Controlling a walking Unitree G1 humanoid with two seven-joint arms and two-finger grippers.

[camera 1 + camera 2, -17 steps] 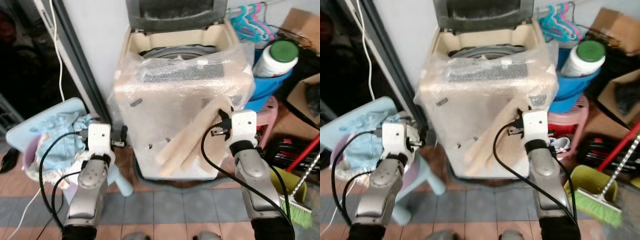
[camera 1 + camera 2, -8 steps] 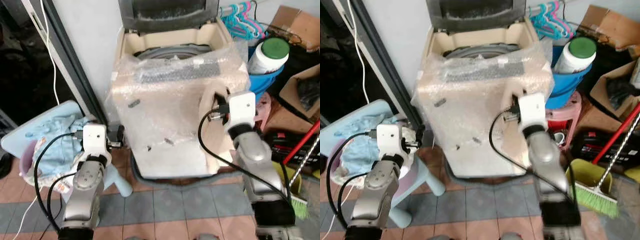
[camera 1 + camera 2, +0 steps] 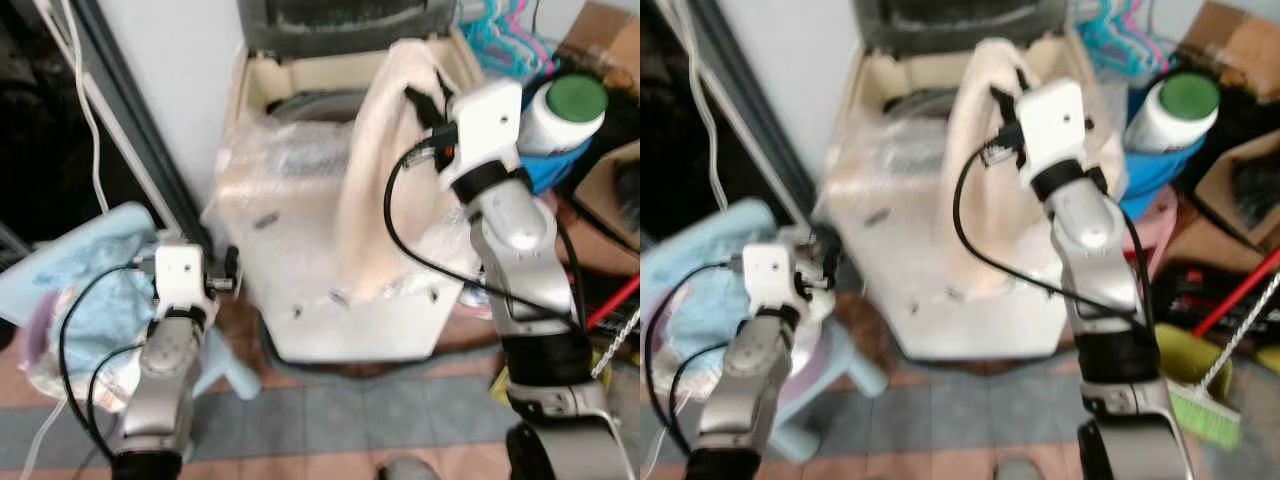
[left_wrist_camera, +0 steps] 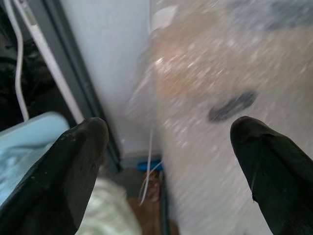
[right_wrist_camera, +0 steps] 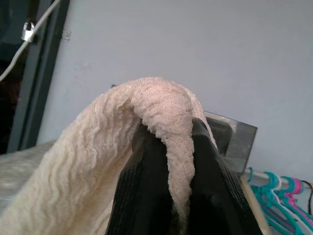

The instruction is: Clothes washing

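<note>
A top-loading washing machine (image 3: 330, 300) wrapped in bubble film stands ahead with its lid up. My right gripper (image 3: 422, 92) is raised above the machine's front right, shut on a cream knitted garment (image 3: 375, 200) that drapes down over the front. In the right wrist view the cream cloth (image 5: 151, 112) is pinched between both black fingers (image 5: 142, 181). My left gripper (image 4: 166, 161) is open, low beside the machine's left front corner, holding nothing. Light blue clothes (image 3: 85, 290) lie heaped on a pale blue stool (image 3: 235, 375) at the left.
A blue bucket (image 3: 545, 165) with a white green-capped bottle (image 3: 565, 110) stands right of the machine. Coloured hangers (image 3: 505, 35) hang behind it. A broom (image 3: 1210, 410) and cardboard boxes (image 3: 610, 180) crowd the right. A dark doorway (image 3: 50, 130) with a white cable is at the left.
My right gripper has lifted the cream garment from the machine's front up above its top edge. The camera has shifted and blurred. The left gripper stays low beside the stool.
</note>
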